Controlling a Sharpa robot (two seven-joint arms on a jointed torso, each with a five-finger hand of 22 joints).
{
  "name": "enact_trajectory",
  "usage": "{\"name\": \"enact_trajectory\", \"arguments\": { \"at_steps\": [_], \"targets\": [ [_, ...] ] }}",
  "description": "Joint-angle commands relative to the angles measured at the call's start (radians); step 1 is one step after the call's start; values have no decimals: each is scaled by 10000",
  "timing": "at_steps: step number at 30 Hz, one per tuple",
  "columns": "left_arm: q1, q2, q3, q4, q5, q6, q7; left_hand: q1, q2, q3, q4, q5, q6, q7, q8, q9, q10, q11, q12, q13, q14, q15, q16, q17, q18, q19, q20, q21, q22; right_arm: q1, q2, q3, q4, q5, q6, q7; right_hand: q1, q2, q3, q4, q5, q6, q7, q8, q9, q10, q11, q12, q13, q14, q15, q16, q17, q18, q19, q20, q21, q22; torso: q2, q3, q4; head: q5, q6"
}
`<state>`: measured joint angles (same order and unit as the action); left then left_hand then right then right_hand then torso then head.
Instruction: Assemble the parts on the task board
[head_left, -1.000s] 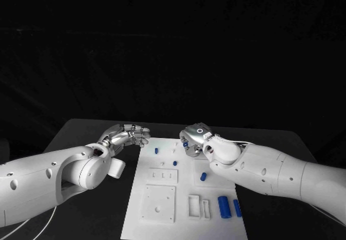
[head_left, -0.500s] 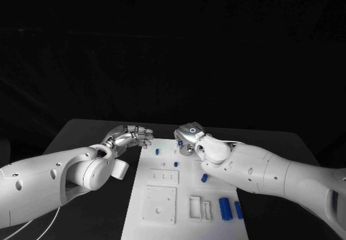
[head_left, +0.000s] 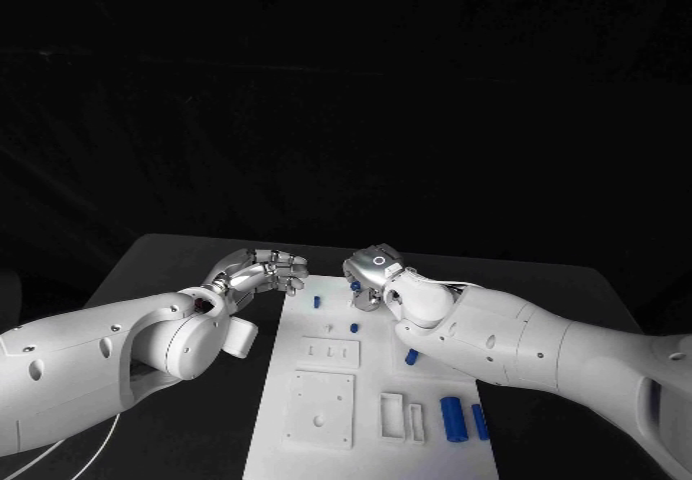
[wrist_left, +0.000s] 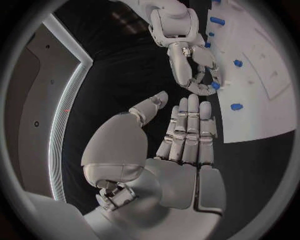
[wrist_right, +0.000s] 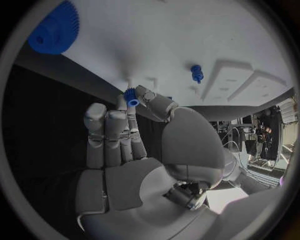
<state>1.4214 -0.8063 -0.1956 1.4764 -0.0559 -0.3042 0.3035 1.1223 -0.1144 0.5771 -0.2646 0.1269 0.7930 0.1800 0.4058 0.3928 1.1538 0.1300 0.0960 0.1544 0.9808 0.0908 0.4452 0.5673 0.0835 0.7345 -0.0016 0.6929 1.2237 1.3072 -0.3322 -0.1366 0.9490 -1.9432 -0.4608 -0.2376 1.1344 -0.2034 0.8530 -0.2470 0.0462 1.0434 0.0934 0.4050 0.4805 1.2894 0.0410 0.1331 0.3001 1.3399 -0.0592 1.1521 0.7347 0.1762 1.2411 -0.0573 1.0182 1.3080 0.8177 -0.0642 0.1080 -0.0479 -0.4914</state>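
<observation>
Task board (head_left: 335, 440): white plate, our landmark. Right hand (head_left: 372, 280), at the board's far edge: we see it pinching a small blue part (wrist_right: 130, 97) at its fingertips, just above the board. Left hand (head_left: 263, 272), beside the board's far left corner: we record it holding nothing, fingers straight and side by side. Two blue cylinders (head_left: 462, 418): lying near the board's near right corner.
</observation>
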Motion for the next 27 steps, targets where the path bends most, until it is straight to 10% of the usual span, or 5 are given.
{"name": "enact_trajectory", "arguments": {
  "at_steps": [1, 27],
  "targets": [
    [44, 21, 9, 32, -27, 102, 58, -38, -21, 19, 9, -37, -27, 6, -61, 14, 15, 41, -57, -13, 43, 61, -64, 12, 98, -64, -8, -16, -14, 3, 26, 2, -69, -121, 39, 57, 66, 13, 71, -14, 27, 65, 12, 45, 173, 385, -64, -6, 16, -203, -181, 39, -13, 856, 14, -70, 49, 202, 31, -32, 41, -26, -30],
    [88, 29, 12, 18, -27, 98, 42, -43, -34, 15, 6, -41, -36, 10, -74, 22, 17, 46, -81, -21, 51, 63, -83, 20, 98, -67, -6, -9, -24, 5, 168, 1, -383, 19, 240, 172, 36, -25, 123, 33, 26, -28, 52, -47, 192, 251, -12, -119, 99, -229, -131, 38, -88, 856, -41, -47, 52, 183, 83, -54, 19, 65, 10]
  ]
}}
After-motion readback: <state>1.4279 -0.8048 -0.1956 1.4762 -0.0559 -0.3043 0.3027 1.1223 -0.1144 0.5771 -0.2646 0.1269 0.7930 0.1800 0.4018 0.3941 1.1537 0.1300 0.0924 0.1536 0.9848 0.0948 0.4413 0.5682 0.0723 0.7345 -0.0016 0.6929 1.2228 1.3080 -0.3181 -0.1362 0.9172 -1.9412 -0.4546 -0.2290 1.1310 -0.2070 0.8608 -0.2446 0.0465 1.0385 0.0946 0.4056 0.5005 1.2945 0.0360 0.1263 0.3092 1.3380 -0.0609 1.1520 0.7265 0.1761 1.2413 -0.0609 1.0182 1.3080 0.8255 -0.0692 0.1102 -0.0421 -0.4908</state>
